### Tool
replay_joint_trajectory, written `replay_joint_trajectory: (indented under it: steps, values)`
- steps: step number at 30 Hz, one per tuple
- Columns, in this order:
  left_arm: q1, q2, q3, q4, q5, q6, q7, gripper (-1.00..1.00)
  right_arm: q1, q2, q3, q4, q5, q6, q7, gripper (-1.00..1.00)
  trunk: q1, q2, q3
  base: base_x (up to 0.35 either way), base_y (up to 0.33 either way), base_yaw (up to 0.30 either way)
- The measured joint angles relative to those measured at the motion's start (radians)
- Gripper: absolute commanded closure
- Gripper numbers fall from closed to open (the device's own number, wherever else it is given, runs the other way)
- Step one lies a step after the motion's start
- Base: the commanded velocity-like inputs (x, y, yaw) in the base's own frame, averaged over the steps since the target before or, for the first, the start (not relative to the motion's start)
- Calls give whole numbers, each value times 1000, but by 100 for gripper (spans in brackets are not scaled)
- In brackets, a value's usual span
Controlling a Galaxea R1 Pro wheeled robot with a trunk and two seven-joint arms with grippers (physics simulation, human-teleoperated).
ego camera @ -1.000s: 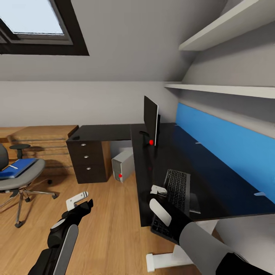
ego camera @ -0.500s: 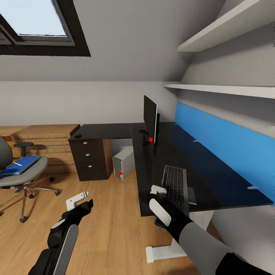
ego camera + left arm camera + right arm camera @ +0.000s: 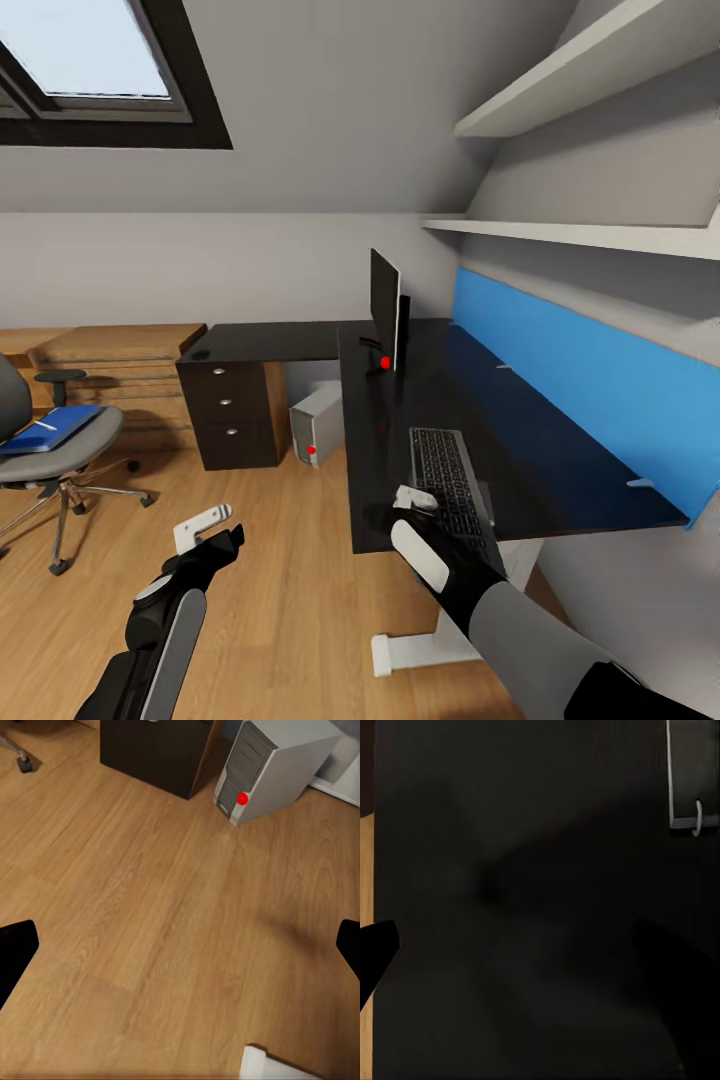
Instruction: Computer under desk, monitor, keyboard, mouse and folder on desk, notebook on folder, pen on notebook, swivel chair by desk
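Left hand (image 3: pixel 205 523): low over the wooden floor (image 3: pixel 150 915), nothing between the fingers; in the left wrist view the two fingertips sit at opposite borders, so spread wide.
Right hand (image 3: pixel 413 497): over the near edge of the surface (image 3: pixel 540 470), just beside the keyboard; whether spread or closed cannot be told.
Keyboard (image 3: pixel 447 475): flat on the surface near its near edge, long axis pointing toward the monitor, well apart from it.
Keyboard handling (judgement): light, stiff, slim; likely easier to slide than to lift; take hold across a short end or the thin rim.
Computer (image 3: pixel 317 423): on the floor under the surface, beside the drawer unit (image 3: pixel 230 412).
Swivel chair (image 3: pixel 45 440): on the floor, well apart from the surface.
Folder (image 3: pixel 48 428): on the chair seat, a pale thin item on top, too small to identify.
Folder handling (judgement): thin, flexible; pinch at an overhanging edge.
Monitor (image 3: pixel 383 310): upright at the inner corner of the surface, seen nearly edge-on.
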Motion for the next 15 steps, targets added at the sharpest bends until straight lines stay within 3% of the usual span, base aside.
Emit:
replay_joint_trajectory:
  steps: [15]
  values:
    - [0, 0, 0, 2, -1, 0, 1, -100, 0, 0, 0, 0, 0, 0, 0, -100, 0, 0, 0, 0, -6, 0]
